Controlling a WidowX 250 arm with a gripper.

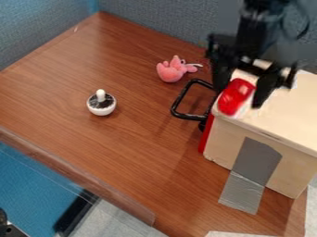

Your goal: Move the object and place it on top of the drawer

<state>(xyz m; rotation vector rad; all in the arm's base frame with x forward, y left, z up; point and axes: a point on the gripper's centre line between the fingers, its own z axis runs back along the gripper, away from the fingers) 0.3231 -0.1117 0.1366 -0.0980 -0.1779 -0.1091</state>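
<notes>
The black gripper is over the front left corner of the wooden drawer box, at the upper right of the camera view. It is open around a glossy red object with a whitish edge, one finger on each side of it. The red object is at the edge of the pale box top; whether it touches that surface I cannot tell.
A black handle sticks out from the box's red front. Beyond it lies a pink plush toy. A white bowl-shaped object with a knob stands on the brown table at left.
</notes>
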